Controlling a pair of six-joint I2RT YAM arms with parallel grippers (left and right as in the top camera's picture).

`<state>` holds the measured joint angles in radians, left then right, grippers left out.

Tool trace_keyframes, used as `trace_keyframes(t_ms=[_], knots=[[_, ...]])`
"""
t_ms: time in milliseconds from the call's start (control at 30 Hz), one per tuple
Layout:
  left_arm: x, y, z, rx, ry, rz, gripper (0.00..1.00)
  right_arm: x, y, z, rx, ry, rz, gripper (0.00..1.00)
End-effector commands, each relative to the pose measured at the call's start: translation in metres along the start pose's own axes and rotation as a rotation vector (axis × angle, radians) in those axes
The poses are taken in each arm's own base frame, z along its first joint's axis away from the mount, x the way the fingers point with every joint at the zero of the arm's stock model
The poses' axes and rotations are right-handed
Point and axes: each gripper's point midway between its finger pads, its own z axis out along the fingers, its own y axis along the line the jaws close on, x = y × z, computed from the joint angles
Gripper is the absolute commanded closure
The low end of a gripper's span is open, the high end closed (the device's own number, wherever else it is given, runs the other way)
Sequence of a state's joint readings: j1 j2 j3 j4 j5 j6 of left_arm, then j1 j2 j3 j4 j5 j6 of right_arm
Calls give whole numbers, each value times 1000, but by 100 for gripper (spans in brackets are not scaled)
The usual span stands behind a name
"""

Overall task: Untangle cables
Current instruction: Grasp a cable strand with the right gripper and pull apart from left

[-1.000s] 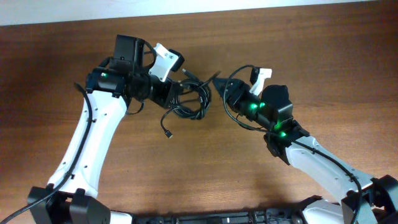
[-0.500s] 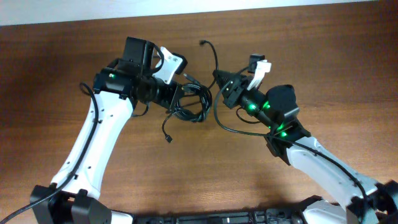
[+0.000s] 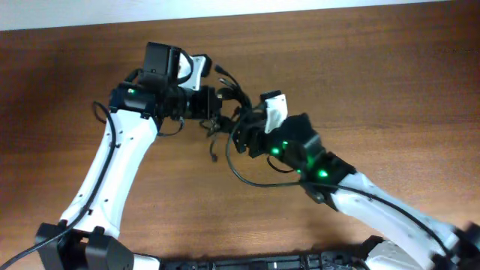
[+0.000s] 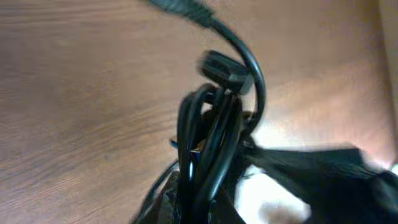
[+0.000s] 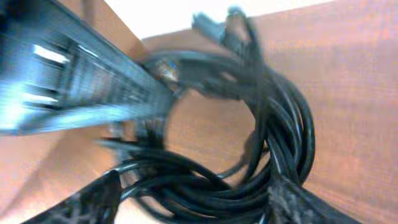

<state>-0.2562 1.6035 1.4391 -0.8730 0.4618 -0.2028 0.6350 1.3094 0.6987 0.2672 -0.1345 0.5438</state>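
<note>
Up above the middle of the table (image 3: 375, 67), the two arms meet over the cables (image 3: 227, 112), a bunched black tangle lying between them; the left gripper (image 3: 212, 105) comes in from the left and the right gripper (image 3: 241, 133) from the lower right, the two just beside each other. Seen from the left wrist, several strands run up side by side out of the dark base of the fingers, pressed close together, so the left fingers look narrow and clamped on the bundle; a plug (image 4: 225, 70) sits at the top of those strands, with one cord arching over it. Seen from the right wrist, the right fingers (image 5: 93, 198) stand wide apart at the lower corners; the coil lies between and beyond them, its loops passing close to both tips; the blur hides whether they touch. One connector end (image 3: 220, 70) sticks out past the tangle toward the far edge.
</note>
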Motion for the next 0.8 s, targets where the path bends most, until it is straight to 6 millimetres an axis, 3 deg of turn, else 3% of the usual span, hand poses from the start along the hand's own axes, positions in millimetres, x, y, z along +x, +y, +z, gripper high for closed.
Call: trace_keyframes(t_ms=[0, 67, 133, 233, 300, 367, 400, 433, 467, 500, 533, 567, 600, 633, 667, 700, 767], knots=[[-28, 36, -24, -108, -147, -428, 100, -36, 21, -56, -76, -75, -4, 1], [-34, 35, -24, -74, -185, -692, 100, -7, 36, -63, -114, 37, -15, 2], [-25, 25, -22, -20, -134, -973, 100, 35, 45, -28, -145, 141, -159, 1], [-11, 4, -21, 67, -12, -1001, 100, 44, 41, 24, -194, 85, -231, 1], [5, 6, -20, 27, 40, -1037, 100, 34, 45, 38, -225, -1, -265, 1], [10, 5, -20, 23, 62, -1048, 100, 36, 43, 45, -232, -17, -295, 4], [11, -1, -21, 55, 87, -1048, 100, 35, 43, 45, -232, -17, -295, 12], [11, -2, -21, 56, 89, -1056, 100, 32, 46, 45, -240, -33, -298, 11], [11, -2, -21, 57, 92, -1095, 100, 31, 47, 45, -243, -40, -299, 25], [11, -5, -21, 72, 102, -1101, 100, 34, 45, 45, -238, -24, -297, 46], [12, -8, -22, 85, 113, -1100, 100, 42, 42, 45, -234, 10, -292, 80], [12, -9, -22, 89, 117, -1100, 100, 54, 48, 43, -286, 67, -288, 96], [5, 7, -22, 38, 49, -1095, 100, 70, 73, 30, -448, 156, -250, 96], [-16, 32, -27, -8, -85, -970, 100, 79, 85, 17, -533, 236, -177, 96], [-26, 41, -30, -22, -134, -911, 100, 83, 93, 6, -594, 288, -149, 96], [-43, 59, -38, -66, -227, -787, 100, 84, 101, -10, -683, 343, -112, 96], [-46, 74, -42, -158, -262, -619, 100, 68, 103, -42, -828, 416, -32, 96]])
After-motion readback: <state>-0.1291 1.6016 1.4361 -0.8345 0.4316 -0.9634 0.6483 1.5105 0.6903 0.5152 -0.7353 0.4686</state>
